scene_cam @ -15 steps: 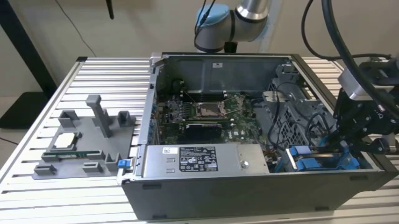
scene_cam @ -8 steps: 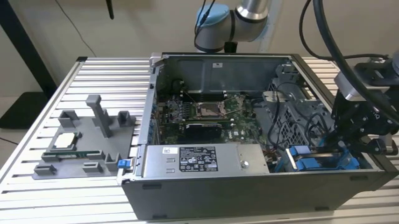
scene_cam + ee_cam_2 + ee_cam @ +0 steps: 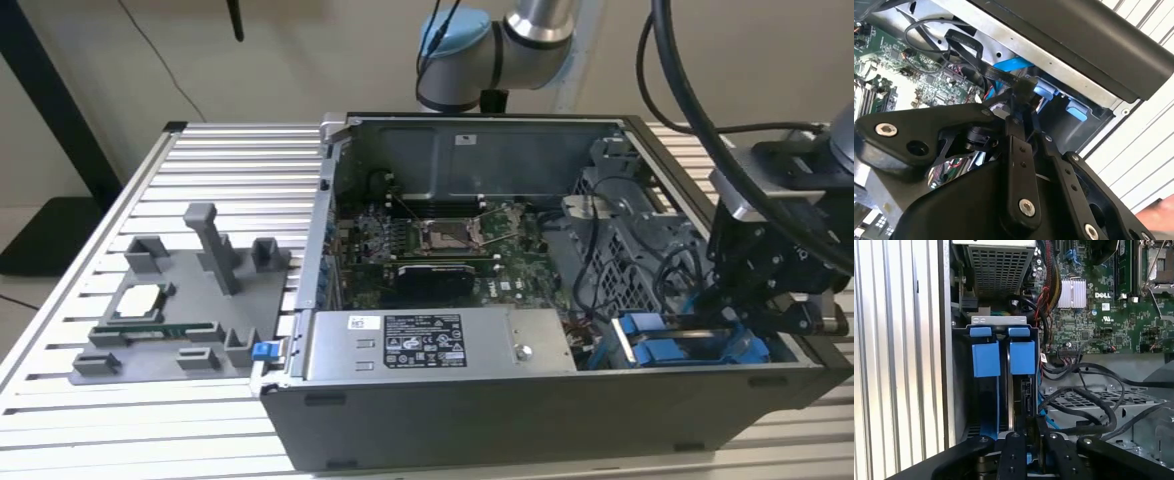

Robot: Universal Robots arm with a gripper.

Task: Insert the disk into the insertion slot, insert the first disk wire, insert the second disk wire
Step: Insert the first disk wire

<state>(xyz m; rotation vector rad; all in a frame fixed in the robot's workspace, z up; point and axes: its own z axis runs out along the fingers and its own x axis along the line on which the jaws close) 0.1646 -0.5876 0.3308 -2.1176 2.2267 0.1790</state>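
Scene: an open computer case (image 3: 534, 410) lies on a slatted metal counter (image 3: 80, 420).
Gripper: at the lower right of the exterior view the gripper (image 3: 747, 310) reaches down into the case's corner. Its tips are cut off there by the case wall and by blue plastic.
Fingers: in the second wrist view the black fingers (image 3: 1018, 165) draw in narrow at the gripper (image 3: 1023, 97). They are pinched on a black plug (image 3: 1026, 85) at the end of a flat black wire (image 3: 974, 55).
Insertion slot: in the first wrist view the insertion slot (image 3: 999, 319) holds two blue carrier frames (image 3: 986, 359) side by side.
Disk: the disk (image 3: 1022, 356) sits down in the slot, in the blue frame in line with the gripper (image 3: 1026, 432). Its label is hidden, with only the blue tab and a silver edge showing.
Plug and disk: whether the plug touches the disk cannot be told, because the fingers cover that spot.
Labels: the power-supply box (image 3: 534, 345) carries a black sticker (image 3: 424, 340) with white print and symbols. The motherboard (image 3: 400, 245) bears small white lettering.
Loose cables: black cables (image 3: 1089, 400) loop over the perforated metal beside the slot.
Exterior view's left: a grey fixture (image 3: 187, 300) stands on the counter, well apart from the gripper.
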